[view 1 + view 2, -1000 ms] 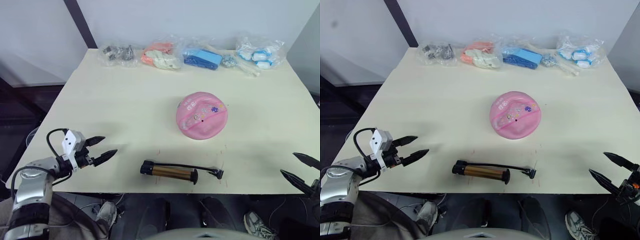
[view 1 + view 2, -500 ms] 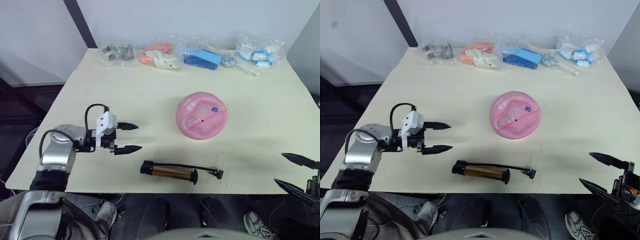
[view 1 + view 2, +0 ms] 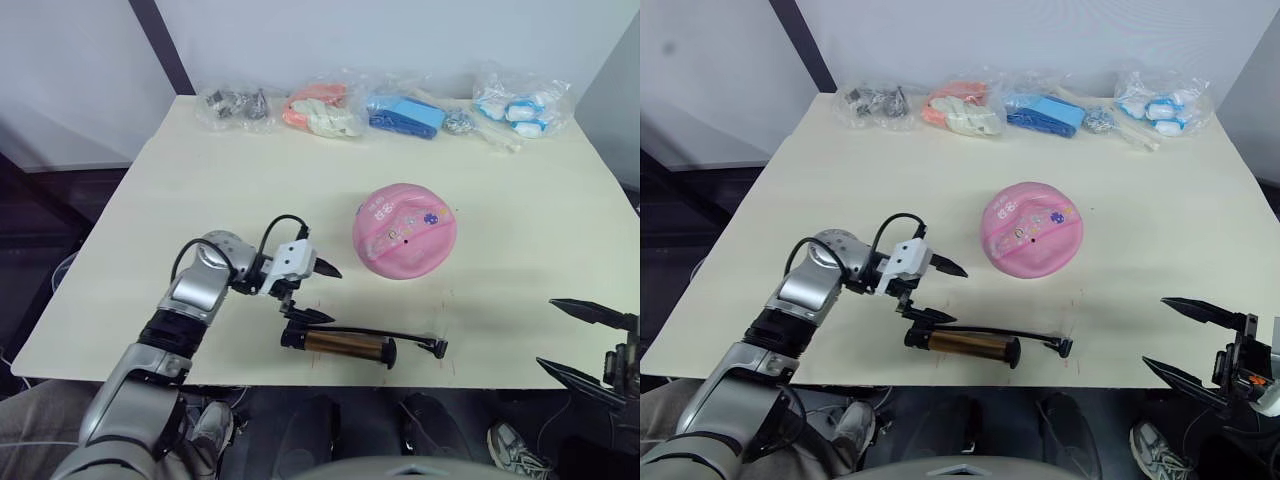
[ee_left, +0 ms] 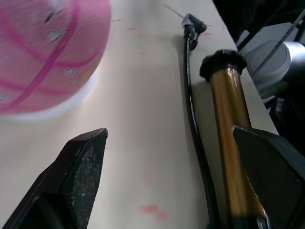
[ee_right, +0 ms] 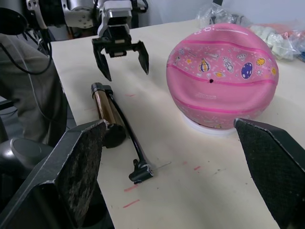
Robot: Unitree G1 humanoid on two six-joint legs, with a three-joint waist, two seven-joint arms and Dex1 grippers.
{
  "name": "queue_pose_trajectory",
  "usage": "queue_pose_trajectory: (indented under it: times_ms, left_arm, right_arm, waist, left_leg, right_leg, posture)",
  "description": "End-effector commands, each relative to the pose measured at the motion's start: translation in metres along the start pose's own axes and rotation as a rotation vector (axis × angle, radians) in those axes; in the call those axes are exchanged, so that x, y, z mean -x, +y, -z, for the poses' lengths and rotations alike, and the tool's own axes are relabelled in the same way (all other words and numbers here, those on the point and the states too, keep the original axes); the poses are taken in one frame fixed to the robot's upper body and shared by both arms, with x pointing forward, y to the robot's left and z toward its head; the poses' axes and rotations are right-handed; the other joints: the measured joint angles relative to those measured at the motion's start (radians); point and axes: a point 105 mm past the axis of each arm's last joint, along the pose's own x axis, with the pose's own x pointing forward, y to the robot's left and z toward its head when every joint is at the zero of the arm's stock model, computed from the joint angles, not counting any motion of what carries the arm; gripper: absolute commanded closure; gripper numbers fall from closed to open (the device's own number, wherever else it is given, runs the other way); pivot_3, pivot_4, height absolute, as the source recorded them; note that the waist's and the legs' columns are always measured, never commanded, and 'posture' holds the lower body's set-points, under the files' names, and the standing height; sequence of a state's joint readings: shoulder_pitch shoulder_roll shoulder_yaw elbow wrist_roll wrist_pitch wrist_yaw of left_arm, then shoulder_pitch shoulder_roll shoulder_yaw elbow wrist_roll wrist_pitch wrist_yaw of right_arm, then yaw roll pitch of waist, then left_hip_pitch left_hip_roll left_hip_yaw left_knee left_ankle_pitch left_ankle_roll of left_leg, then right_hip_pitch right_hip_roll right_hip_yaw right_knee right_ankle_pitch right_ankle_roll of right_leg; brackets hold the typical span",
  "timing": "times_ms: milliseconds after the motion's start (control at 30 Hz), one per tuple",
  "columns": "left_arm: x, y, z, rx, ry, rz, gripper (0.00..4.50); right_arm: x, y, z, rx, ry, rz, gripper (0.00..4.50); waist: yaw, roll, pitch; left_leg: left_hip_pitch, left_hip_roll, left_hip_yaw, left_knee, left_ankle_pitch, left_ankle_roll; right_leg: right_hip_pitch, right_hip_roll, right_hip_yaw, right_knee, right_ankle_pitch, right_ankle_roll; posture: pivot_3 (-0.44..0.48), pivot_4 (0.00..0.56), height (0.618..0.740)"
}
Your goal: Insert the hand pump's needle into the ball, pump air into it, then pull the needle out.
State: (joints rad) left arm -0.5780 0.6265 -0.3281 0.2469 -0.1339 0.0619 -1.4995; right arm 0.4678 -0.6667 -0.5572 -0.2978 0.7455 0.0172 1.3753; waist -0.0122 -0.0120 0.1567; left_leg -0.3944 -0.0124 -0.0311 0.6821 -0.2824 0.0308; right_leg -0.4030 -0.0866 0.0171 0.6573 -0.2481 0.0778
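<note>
The pink ball (image 3: 404,230) rests on a white ring right of the table's centre, its dark valve hole facing up and forward. Along the front edge lies the bronze hand pump (image 3: 346,345), handle end to the right. Its black hose (image 4: 191,109) runs alongside the body to a small fitting carrying the thin needle (image 5: 162,166), which lies flat on the table. My left gripper (image 3: 318,293) is open, one finger above and one just over the pump's left end, holding nothing. My right gripper (image 3: 588,343) is open and empty, off the table's front right corner.
Several clear bags of small items (image 3: 320,112) line the table's far edge (image 3: 400,98). Small red marks (image 5: 129,189) dot the tabletop near the pump. Bare table lies between the ball and the pump.
My left gripper has swung right from the table's left front toward the pump's left end. The right gripper shifted slightly inward. Ball and pump have not moved.
</note>
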Motion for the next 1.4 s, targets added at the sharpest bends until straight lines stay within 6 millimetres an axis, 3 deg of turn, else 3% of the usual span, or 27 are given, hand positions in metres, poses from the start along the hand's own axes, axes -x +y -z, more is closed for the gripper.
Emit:
queue_pose_trajectory:
  times_ms: [33,667,1400]
  left_arm:
    - [-0.006,0.003,-0.01,-0.045,0.035,0.009,0.05]
    - [-0.082,0.002,-0.012,-0.041,0.112,0.021,0.05]
    - [-0.105,-0.008,0.005,-0.024,0.197,0.063,0.05]
  right_arm:
    - [-0.001,0.001,-0.004,0.021,-0.009,-0.001,0.0]
    - [-0.002,0.001,-0.013,0.039,-0.007,0.029,0.0]
    - [0.003,-0.001,-0.008,0.029,0.003,0.048,0.0]
  waist:
    - [-0.001,0.0,0.0]
    - [0.001,0.0,0.0]
    - [0.003,0.0,0.0]
  left_leg:
    - [0.0,0.0,0.0,0.0,0.0,0.0]
    - [0.0,0.0,-0.001,0.001,0.0,0.0]
    - [0.0,-0.001,-0.001,0.001,0.0,0.0]
  right_leg:
    - [0.0,0.0,0.0,0.0,0.0,0.0]
    - [0.0,0.0,0.0,0.0,0.0,0.0]
    - [0.0,0.0,0.0,0.0,0.0,0.0]
  posture:
    - [0.0,0.15,0.736]
    - [0.0,0.15,0.736]
    - [0.0,0.15,0.736]
